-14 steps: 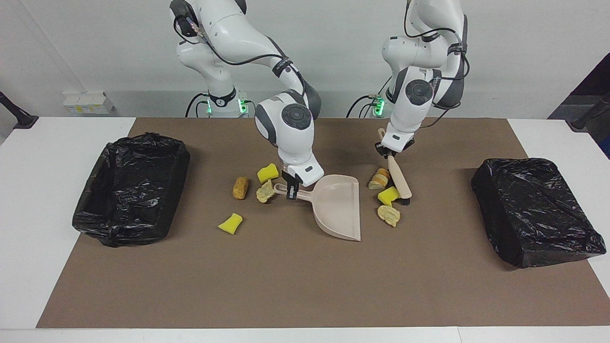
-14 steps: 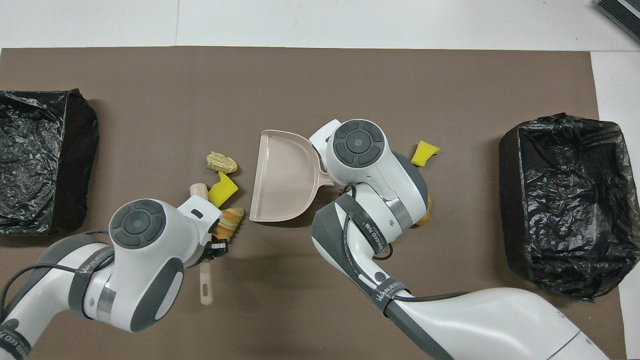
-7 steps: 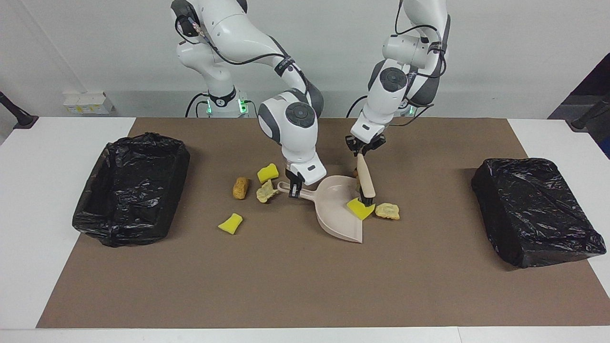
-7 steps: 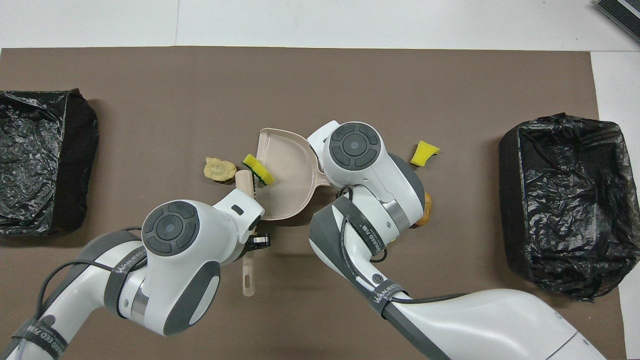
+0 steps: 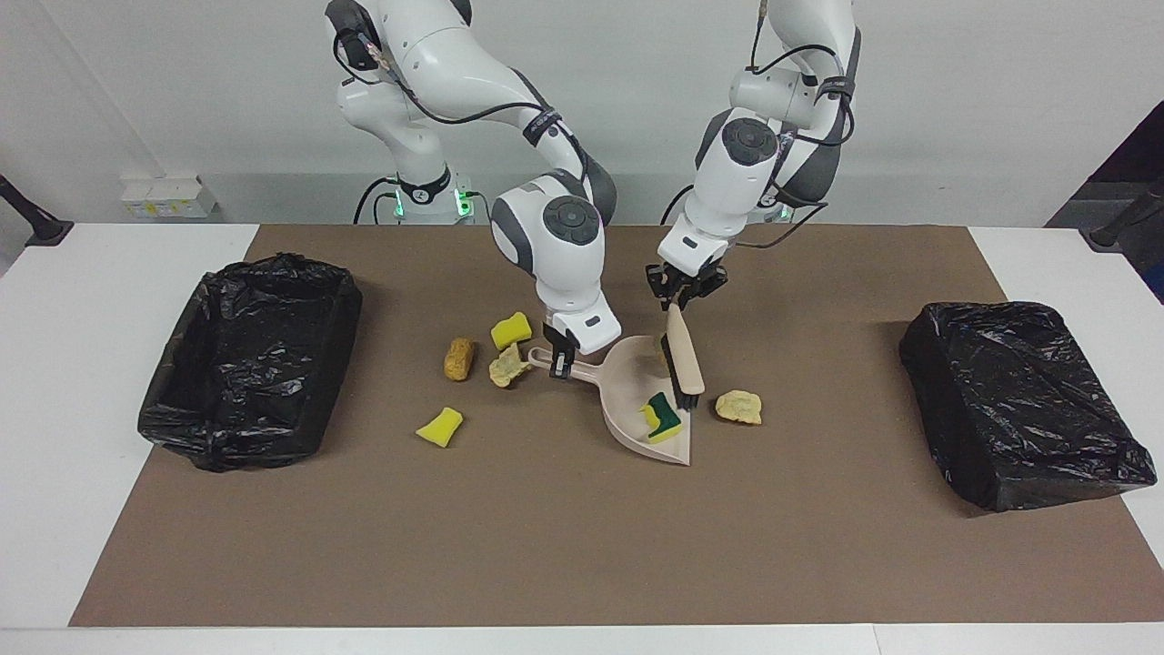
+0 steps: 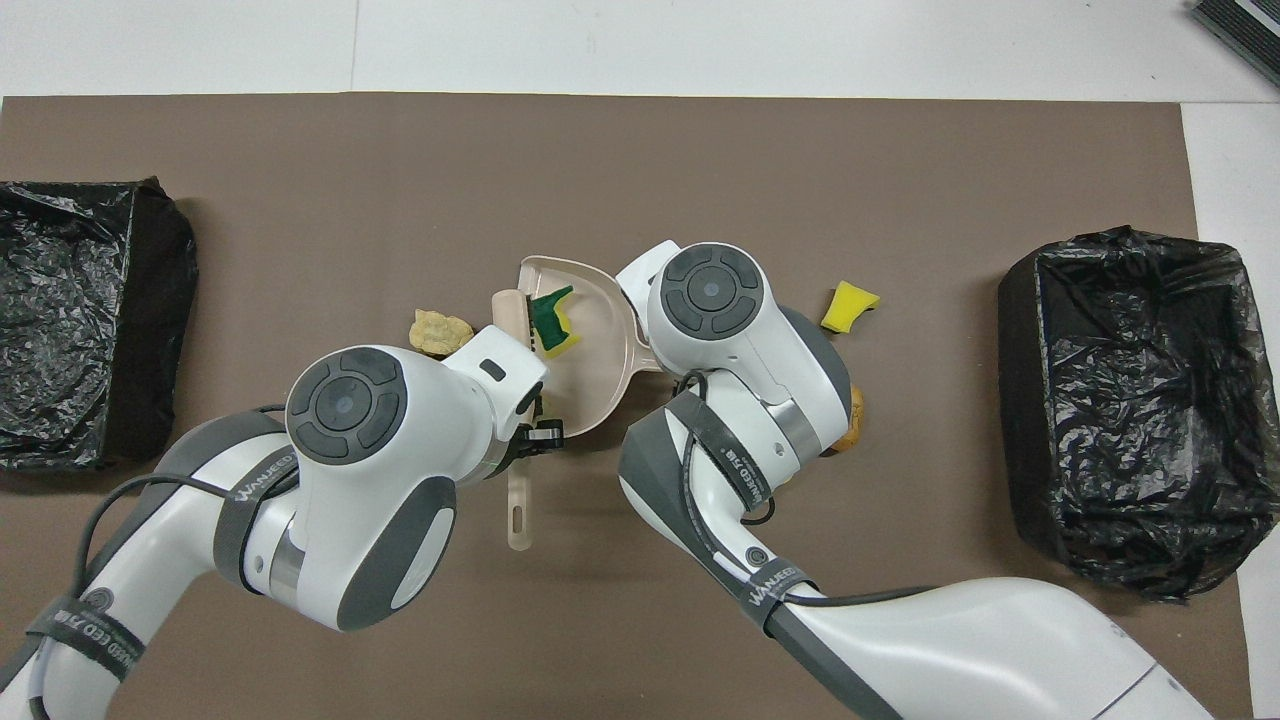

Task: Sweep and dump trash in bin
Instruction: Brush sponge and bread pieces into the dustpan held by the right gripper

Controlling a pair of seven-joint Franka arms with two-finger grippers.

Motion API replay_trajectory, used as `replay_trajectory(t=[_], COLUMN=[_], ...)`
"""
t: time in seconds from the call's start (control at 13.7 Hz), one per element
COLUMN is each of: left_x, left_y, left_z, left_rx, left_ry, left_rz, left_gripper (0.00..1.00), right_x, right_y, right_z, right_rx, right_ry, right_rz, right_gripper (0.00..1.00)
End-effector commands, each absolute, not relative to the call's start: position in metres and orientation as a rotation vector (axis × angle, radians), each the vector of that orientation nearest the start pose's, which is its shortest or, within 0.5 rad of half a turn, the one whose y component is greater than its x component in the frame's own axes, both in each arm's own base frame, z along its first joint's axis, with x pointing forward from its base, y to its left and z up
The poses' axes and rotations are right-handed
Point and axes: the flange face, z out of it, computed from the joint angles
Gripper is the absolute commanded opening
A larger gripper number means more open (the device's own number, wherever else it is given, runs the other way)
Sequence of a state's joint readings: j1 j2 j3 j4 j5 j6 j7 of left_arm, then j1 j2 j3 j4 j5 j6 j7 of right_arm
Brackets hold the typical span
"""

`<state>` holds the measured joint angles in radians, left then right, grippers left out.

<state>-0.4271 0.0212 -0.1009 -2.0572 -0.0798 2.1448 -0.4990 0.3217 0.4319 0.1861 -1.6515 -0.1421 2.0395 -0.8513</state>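
Facing view shows a white bench (image 5: 55, 437) under a brown mat (image 5: 582, 546), a plain pale wall rising at the robots' end. Near to the robots first: the left claw (image 5: 677, 296) is clamped on the handle of the beige brush (image 5: 684, 359), whose black bristles are lifted above the open lip of the dustpan (image 5: 637, 400). The right claw (image 5: 561, 357) is closed on the dustpan's handle, the pan lying on the mat. A yellow-and-green sponge chunk (image 5: 661, 418) lies inside the pan; a second ago it sat on the mat beside the brush, and half a second ago on the pan's lip. A pale wad (image 5: 738, 407) lies just beside the pan, toward the left arm's end. Toward the right arm's end sit a yellow chunk (image 5: 511, 329), a brown piece (image 5: 459, 358) and a wad (image 5: 506, 367); another yellow chunk (image 5: 440, 427) lies farther out. Black-lined bins stand at each end: one (image 5: 250, 346) open, the other (image 5: 1023, 400) covered in plastic.
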Motion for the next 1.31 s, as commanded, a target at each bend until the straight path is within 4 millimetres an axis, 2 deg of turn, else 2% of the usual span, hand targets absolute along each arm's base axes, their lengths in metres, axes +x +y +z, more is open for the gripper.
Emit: replay_trajectory(t=[0.0,0.15,0.29,0.37,0.51,0.58,0.66,0.73,0.88,0.95,1.02,1.17,1.24], left_x=[0.514,0.526,0.539,0.539,0.551,0.553,0.554,0.553,0.555,0.559,0.564,0.552,0.548], left_y=[-0.242,-0.214,-0.174,-0.158,-0.136,-0.131,-0.133,-0.137,-0.151,-0.16,-0.172,-0.211,-0.217], left_z=[0.43,0.425,0.42,0.411,0.388,0.378,0.361,0.354,0.355,0.353,0.36,0.359,0.358], left_rx=[-3.202,-3.199,-3.194,-3.187,-3.18,-3.141,-3.103,-3.096,-3.097,-3.096,-3.104,-3.113,-3.116], left_ry=[-0.095,-0.05,-0.02,-0.006,0.025,0.059,0.1,0.115,0.18,0.297,0.368,0.455,0.479], left_rz=[-0.029,-0.024,-0.008,0.025,0.07,0.088,0.125,0.148,0.134,0.125,0.101,0.099,0.107], left_gripper=[0.0,0.0,0.0,0.0,0.0,0.0,0.0,0.0,0.0,0.0,0.0,0.0,0.0], right_x=[0.591,0.594,0.596,0.592,0.584,0.579,0.574,0.571,0.57,0.57,0.566,0.561,0.561], right_y=[0.28,0.274,0.27,0.279,0.282,0.288,0.298,0.305,0.311,0.314,0.322,0.331,0.331], right_z=[0.376,0.376,0.374,0.375,0.37,0.367,0.363,0.36,0.361,0.361,0.362,0.363,0.363], right_rx=[-2.388,-2.34,-2.341,-2.348,-2.443,-2.458,-2.472,-2.494,-2.536,-2.553,-2.547,-2.562,-2.564], right_ry=[-2.099,-2.152,-2.153,-2.147,-2.034,-2.017,-2.001,-1.976,-1.929,-1.908,-1.914,-1.897,-1.895], right_rz=[0.114,0.118,0.104,0.105,0.147,0.148,0.148,0.144,0.122,0.107,0.098,0.091,0.091], right_gripper=[0.0,0.0,0.0,0.0,0.0,0.0,0.0,0.0,0.0,0.0,0.0,0.0,0.0])
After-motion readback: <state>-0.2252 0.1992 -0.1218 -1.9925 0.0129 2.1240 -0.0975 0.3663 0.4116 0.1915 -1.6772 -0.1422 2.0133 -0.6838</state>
